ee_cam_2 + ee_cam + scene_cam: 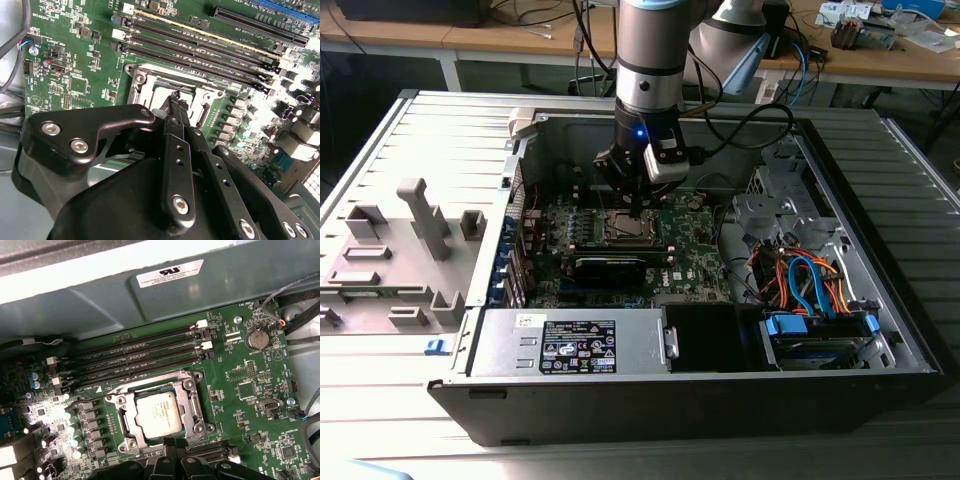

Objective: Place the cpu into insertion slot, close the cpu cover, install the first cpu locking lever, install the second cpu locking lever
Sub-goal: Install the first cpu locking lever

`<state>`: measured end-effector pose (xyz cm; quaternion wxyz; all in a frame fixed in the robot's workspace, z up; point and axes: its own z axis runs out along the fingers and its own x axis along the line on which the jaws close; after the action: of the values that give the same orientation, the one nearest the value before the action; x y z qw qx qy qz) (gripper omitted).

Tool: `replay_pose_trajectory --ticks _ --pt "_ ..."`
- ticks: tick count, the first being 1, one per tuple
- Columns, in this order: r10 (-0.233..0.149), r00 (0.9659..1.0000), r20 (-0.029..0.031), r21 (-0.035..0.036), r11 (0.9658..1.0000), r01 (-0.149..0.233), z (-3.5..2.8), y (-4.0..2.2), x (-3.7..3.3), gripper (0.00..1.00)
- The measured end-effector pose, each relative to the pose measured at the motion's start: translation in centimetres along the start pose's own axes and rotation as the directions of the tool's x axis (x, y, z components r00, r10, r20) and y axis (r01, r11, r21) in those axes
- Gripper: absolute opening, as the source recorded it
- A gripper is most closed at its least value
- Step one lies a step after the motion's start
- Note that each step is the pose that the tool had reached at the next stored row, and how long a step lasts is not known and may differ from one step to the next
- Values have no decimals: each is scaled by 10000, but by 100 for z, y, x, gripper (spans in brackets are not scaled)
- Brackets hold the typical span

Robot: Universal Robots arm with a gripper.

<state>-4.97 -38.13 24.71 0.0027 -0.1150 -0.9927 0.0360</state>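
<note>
In the first wrist view the cpu (pixel 159 415), a pale silvery square, lies in the insertion slot (pixel 125 432) on the green board. The silver cpu cover (pixel 189 401) lies flat around it, and the chip shows through its cut-out. A thin metal lever rod (pixel 100 392) runs along the socket's side by the memory slots. My gripper (pixel 172 442) hangs just above the socket's edge with its black fingers together and nothing between them. The second wrist view shows the gripper (pixel 175 96) over the cover frame (pixel 145 75). The exterior view has the gripper (pixel 638 210) above the socket (pixel 625 228) inside the open case.
Long black memory slots (pixel 135 360) lie beside the socket. A black card (pixel 610 268) sits close by, with the power supply (pixel 570 345) beyond it. Blue and orange cables (pixel 810 285) fill the exterior view's right. A grey fixture (pixel 400 250) stands outside the case.
</note>
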Motion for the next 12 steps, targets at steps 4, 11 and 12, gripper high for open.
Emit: replay_pose_trajectory --ticks 4,11,12 --pt "-63 10000 4 1 10000 63 0 0 0 11" --pt "-168 9999 12 0 9999 168 0 0 0 11" --pt "-187 9998 13 0 9998 187 0 0 0 11"
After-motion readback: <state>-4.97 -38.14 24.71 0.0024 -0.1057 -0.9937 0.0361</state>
